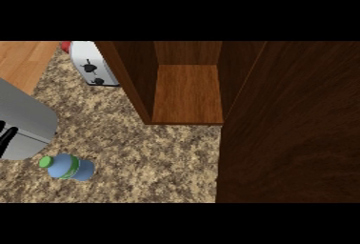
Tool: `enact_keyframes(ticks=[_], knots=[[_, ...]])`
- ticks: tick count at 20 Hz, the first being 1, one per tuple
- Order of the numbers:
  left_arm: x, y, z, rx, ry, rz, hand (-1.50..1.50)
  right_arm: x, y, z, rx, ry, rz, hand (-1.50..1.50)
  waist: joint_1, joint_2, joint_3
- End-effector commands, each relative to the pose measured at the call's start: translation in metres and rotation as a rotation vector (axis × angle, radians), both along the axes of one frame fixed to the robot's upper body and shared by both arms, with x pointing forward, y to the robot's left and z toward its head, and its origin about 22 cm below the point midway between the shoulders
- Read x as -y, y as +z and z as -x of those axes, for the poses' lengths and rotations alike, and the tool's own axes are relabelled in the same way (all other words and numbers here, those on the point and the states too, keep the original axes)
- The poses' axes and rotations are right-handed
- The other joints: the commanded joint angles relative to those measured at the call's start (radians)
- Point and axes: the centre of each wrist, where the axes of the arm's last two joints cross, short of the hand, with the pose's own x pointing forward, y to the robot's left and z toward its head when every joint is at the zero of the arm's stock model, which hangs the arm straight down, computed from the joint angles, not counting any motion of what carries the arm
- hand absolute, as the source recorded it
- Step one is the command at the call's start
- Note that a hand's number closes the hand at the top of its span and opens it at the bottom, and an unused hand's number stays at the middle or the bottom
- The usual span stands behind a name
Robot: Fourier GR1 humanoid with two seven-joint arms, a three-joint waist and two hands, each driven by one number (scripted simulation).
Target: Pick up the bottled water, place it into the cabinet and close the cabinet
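The bottled water (pixel 71 167) is a pale blue bottle with a green cap, standing upright on the speckled counter (pixel 141 152) at the lower left. Just above it, a grey appliance stands at the left edge. Only a black sliver of my left hand (pixel 5 137) shows at that edge, a short way up and left of the bottle and apart from it. The wooden cabinet (pixel 186 93) stands open at the top centre with a bare shelf inside. Its dark door (pixel 292 124) is swung out and fills the right side. My right hand is out of view.
A white toaster (pixel 91 64) stands at the back left beside the cabinet's left wall, with a small red object (pixel 65 46) behind it. A light wooden surface (pixel 21 59) borders the counter at the top left.
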Motion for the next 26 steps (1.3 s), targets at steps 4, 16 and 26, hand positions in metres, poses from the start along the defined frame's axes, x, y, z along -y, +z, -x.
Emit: enact_keyframes(ticks=[4,16,26], knots=[[-0.022,0.000,0.038,-0.052,0.002,0.010,-1.50,-0.001,0.024,0.052,-0.037,0.019,-0.025,-1.50,-0.007,0.003,0.000],[-0.036,-0.029,0.063,-0.124,0.095,-0.035,-1.50,-0.011,0.024,0.082,-0.051,0.037,-0.031,-1.50,-0.011,0.002,-0.001],[-0.033,-0.079,0.015,-0.162,0.174,-0.056,-1.50,-0.007,0.007,0.084,-0.033,0.017,-0.006,-1.50,-0.021,0.005,0.000]])
